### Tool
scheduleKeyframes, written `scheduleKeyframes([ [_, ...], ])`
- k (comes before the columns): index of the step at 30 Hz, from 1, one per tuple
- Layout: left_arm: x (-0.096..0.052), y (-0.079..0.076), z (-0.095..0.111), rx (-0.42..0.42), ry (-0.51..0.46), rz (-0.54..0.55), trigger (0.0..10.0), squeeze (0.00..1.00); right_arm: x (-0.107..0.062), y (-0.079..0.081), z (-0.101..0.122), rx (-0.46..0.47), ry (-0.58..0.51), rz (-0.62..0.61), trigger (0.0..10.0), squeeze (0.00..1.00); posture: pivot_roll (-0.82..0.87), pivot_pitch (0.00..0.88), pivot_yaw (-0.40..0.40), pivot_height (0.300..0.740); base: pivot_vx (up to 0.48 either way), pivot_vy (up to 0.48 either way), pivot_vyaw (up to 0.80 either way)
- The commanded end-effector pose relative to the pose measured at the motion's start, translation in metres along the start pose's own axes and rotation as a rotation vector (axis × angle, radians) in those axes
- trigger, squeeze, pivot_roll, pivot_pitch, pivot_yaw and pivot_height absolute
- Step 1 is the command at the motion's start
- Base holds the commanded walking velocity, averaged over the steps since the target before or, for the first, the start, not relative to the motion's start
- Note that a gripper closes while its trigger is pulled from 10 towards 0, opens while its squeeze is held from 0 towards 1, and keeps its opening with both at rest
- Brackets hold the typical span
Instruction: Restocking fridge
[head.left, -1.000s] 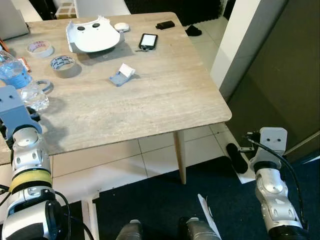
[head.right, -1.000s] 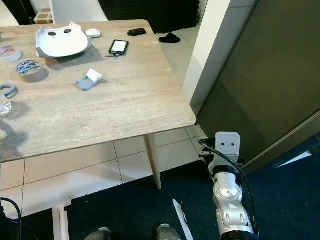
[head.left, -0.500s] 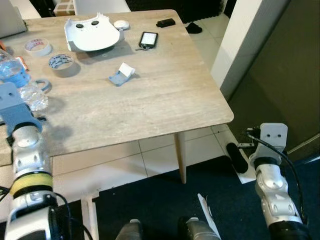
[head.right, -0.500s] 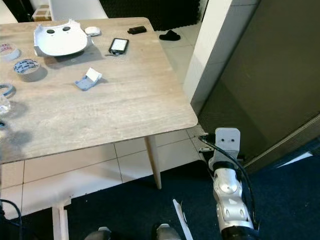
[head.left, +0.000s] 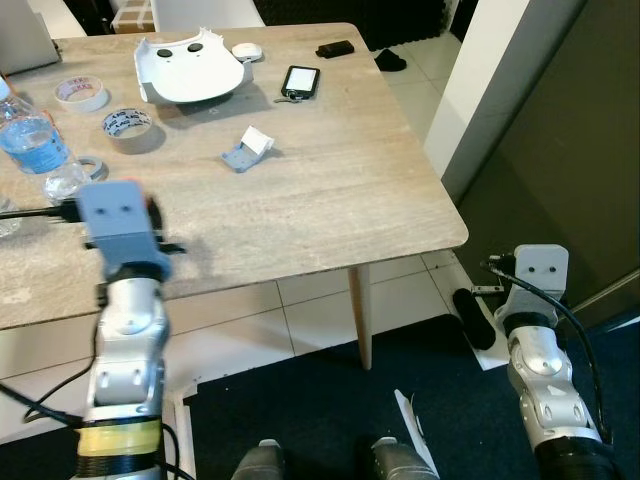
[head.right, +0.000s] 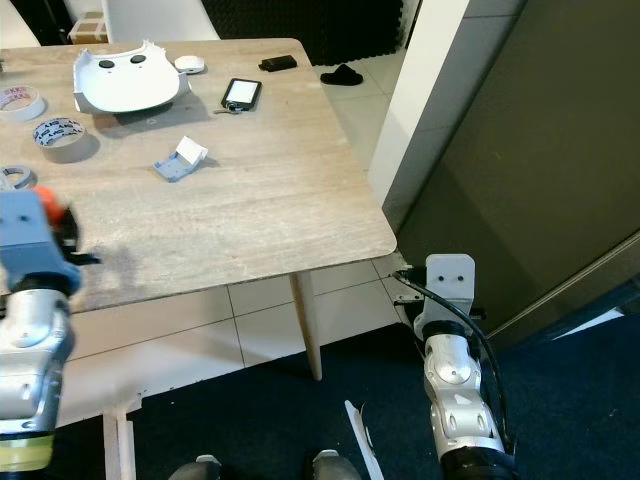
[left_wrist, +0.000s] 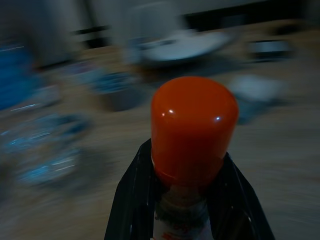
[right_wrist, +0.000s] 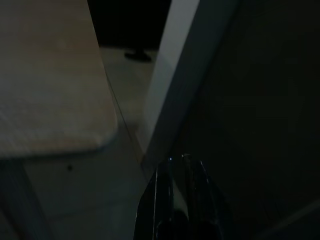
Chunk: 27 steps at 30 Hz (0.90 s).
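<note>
Now lifted clear of the tabletop (head.left: 330, 190): an orange-capped bottle (left_wrist: 194, 131), pinched at the neck between the left gripper (left_wrist: 182, 200) fingers. Half a second back, held lower at the tabletop's left edge by the water bottle (head.left: 35, 145); since raised and swung inward over the near edge, so probably carried off toward the fridge. Left forearm upright, wrist tipped forward. Right gripper (right_wrist: 181, 190) pressed together, hanging idle beside the dark panel (head.left: 560, 130).
</note>
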<state>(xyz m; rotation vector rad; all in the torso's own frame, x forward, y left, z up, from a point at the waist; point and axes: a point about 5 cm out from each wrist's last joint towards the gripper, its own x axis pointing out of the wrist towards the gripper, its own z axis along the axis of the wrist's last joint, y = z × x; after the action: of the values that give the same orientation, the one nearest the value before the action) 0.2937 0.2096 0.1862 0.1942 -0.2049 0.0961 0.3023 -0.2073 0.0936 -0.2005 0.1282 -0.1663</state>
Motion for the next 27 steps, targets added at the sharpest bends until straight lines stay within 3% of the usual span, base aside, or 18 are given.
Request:
scheduleKeyframes([
  [1, 0.002, -0.016, 0.007, -0.027, -0.018, -0.111, 10.0, 0.0, 0.0, 0.0, 0.013, 0.03, -0.051, 0.02, 10.0, 0.0, 0.06, 0.099, -0.06, 0.74, 0.0, 0.0, 0.0],
  [2, 0.003, -0.025, 0.013, -0.057, -0.022, -0.219, 10.0, 0.0, 0.002, -0.001, 0.033, 0.043, -0.115, 0.038, 10.0, 0.0, 0.04, 0.092, -0.062, 0.74, 0.0, 0.0, 0.0],
  [5, 0.005, -0.03, 0.02, -0.084, -0.021, -0.303, 10.0, 0.0, 0.003, -0.005, 0.048, 0.047, -0.163, 0.042, 10.0, 0.0, 0.04, 0.091, -0.063, 0.74, 0.0, 0.0, 0.0],
  [7, 0.005, -0.037, 0.031, -0.142, -0.019, -0.433, 10.0, 0.0, 0.005, -0.02, 0.064, 0.03, -0.202, -0.012, 10.0, 0.0, 0.03, 0.083, -0.061, 0.74, 0.0, 0.0, 0.0],
  [8, 0.005, -0.037, 0.031, -0.142, -0.019, -0.433, 10.0, 0.0, 0.005, -0.02, 0.064, 0.03, -0.202, -0.012, 10.0, 0.0, 0.03, 0.083, -0.061, 0.74, 0.0, 0.0, 0.0],
  [11, 0.001, -0.049, 0.048, -0.24, -0.043, -0.605, 10.0, 0.0, 0.006, -0.054, 0.047, -0.033, -0.089, -0.243, 10.0, 0.0, 0.02, 0.062, -0.062, 0.74, 0.0, 0.0, 0.0],
  [15, -0.004, -0.065, 0.057, -0.271, -0.071, -0.726, 10.0, 0.0, 0.002, -0.066, 0.04, -0.016, -0.061, -0.334, 10.0, 0.0, 0.01, 0.054, -0.06, 0.74, 0.0, 0.0, 0.0],
  [21, 0.002, -0.079, 0.075, -0.292, -0.142, -0.818, 10.0, 0.0, -0.002, -0.06, 0.076, 0.055, -0.225, -0.238, 10.0, 0.0, 0.0, 0.036, -0.053, 0.74, 0.0, 0.0, 0.0],
  [23, 0.006, -0.086, 0.088, -0.273, -0.182, -0.88, 10.0, 0.0, -0.003, -0.04, 0.107, 0.039, -0.33, -0.053, 10.0, 0.0, -0.01, 0.03, -0.048, 0.74, 0.0, 0.0, 0.0],
  [25, 0.006, -0.086, 0.088, -0.273, -0.182, -0.88, 10.0, 0.0, -0.003, -0.04, 0.107, 0.039, -0.33, -0.053, 10.0, 0.0, -0.01, 0.03, -0.048, 0.74, 0.0, 0.0, 0.0],
  [26, 0.008, -0.091, 0.093, -0.255, -0.199, -0.927, 10.0, 0.0, -0.006, -0.025, 0.122, 0.012, -0.376, 0.065, 10.0, 0.0, -0.02, 0.023, -0.043, 0.74, 0.0, 0.0, 0.0],
  [27, 0.008, -0.091, 0.093, -0.255, -0.199, -0.927, 10.0, 0.0, -0.006, -0.025, 0.122, 0.012, -0.376, 0.065, 10.0, 0.0, -0.02, 0.023, -0.043, 0.74, 0.0, 0.0, 0.0],
])
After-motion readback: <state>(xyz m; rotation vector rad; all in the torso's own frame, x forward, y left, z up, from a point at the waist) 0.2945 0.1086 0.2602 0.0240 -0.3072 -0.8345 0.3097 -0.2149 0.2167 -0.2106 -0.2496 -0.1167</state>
